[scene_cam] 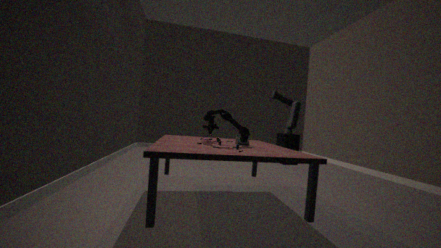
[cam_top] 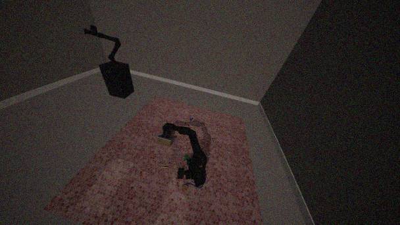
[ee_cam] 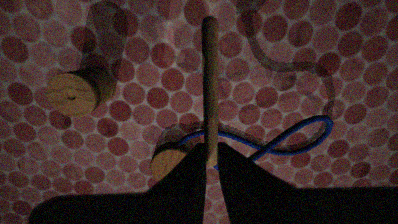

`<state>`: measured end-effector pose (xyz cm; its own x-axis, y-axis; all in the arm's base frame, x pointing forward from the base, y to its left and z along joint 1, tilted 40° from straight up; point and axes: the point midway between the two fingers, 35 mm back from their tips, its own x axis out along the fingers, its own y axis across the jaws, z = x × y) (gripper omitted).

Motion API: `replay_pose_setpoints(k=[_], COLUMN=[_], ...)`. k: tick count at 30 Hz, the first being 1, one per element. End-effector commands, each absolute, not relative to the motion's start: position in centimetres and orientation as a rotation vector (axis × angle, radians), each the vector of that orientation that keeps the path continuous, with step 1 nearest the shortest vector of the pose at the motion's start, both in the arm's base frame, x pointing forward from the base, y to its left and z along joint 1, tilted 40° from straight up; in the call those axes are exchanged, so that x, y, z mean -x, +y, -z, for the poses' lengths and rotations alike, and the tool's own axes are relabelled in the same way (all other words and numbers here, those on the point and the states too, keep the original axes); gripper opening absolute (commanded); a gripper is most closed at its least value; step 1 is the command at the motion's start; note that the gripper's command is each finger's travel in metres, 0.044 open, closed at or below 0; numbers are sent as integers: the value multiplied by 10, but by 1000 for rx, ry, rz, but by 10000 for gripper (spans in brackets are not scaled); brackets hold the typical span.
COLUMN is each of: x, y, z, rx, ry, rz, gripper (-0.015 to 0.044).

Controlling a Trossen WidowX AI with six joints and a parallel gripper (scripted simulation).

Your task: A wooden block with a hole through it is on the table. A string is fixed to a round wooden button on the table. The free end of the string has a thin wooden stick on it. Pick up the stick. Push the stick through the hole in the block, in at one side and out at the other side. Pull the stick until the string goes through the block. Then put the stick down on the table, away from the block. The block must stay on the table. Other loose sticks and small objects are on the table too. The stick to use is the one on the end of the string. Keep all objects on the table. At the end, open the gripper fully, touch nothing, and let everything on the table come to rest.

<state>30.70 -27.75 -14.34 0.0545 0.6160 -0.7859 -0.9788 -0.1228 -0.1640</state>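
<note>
In the wrist view, the hand (ee_cam: 211, 149) is nearly closed, its 2 fingers gripping 1 thin stick (ee_cam: 210, 85) near its lower end, with a blue string (ee_cam: 295, 150) beside them. Beyond, 2 round wooden pieces, 1 partly hidden (ee_cam: 167, 164) and 1 whole (ee_cam: 72, 94), stand apart on the patterned tabletop (cam_top: 131, 184) (scene_cam: 232, 153) (ee_cam: 165, 30).

String's far end hidden behind gripper (ee_cam: 212, 149).
</note>
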Motion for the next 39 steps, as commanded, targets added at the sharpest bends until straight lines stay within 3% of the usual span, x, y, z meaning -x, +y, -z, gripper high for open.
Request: replay_pose_setpoints(k=[1, 39], x=[-304, -283], y=[-279, -259], z=[149, 171], rx=[865, 862], ry=[555, 559], rz=[-1486, -1484], gripper=[0, 0])
